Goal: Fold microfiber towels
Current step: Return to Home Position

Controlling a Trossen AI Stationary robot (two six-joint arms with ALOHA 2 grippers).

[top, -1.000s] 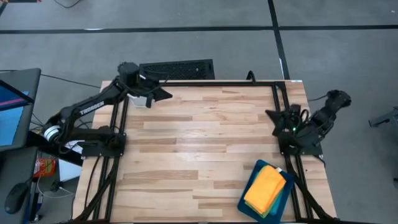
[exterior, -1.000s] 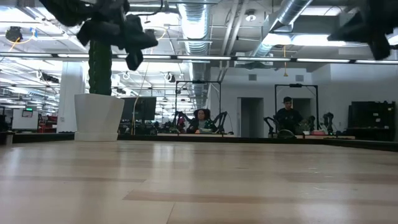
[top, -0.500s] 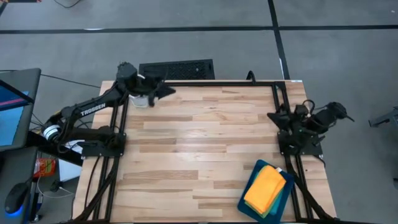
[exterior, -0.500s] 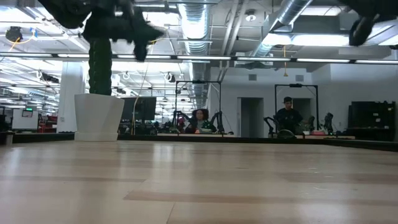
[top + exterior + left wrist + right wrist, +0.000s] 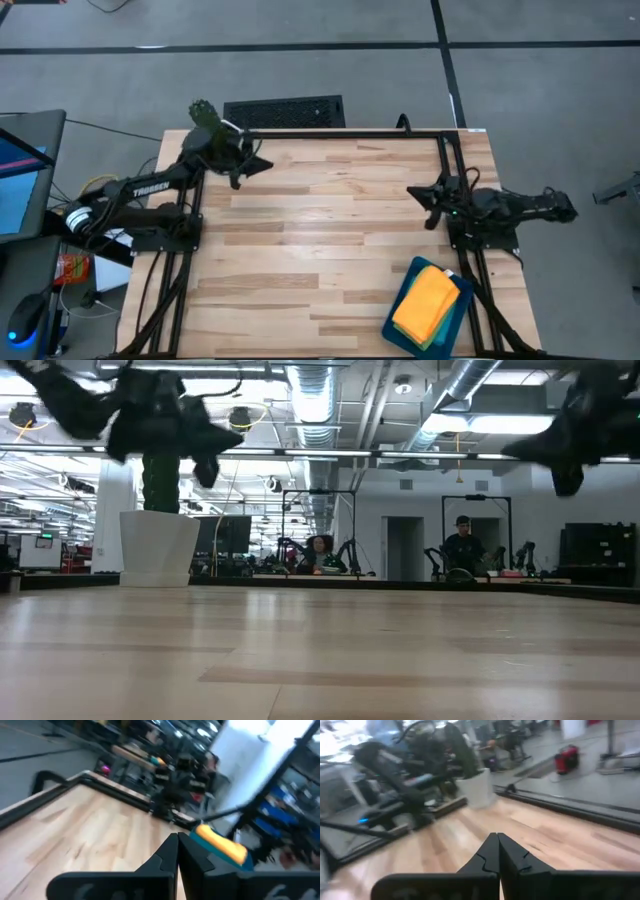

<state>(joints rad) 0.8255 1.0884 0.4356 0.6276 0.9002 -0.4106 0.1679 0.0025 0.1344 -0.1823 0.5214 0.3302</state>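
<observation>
Reading your left arm [image 5: 115, 198], you get white "TROSSEN" lettering [image 5: 151, 187]; the left gripper [image 5: 177, 837] is pinched shut over the table [image 5: 320, 230] on its left side. Your right gripper [image 5: 497, 836], also closed and empty, hangs over the right edge. The orange towel [image 5: 428, 300] lies folded in the teal tray [image 5: 411, 271] nearby

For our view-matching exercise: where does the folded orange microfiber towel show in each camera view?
High view: folded orange microfiber towel in the dark teal rectangular tray, picture's lower right.
Low view: not in it.
Left wrist view: the towel just beyond the left end effector.
Right wrist view: not in it; the right end effector faces elsewhere.
Shared landmark: the light wooden table top.
</observation>
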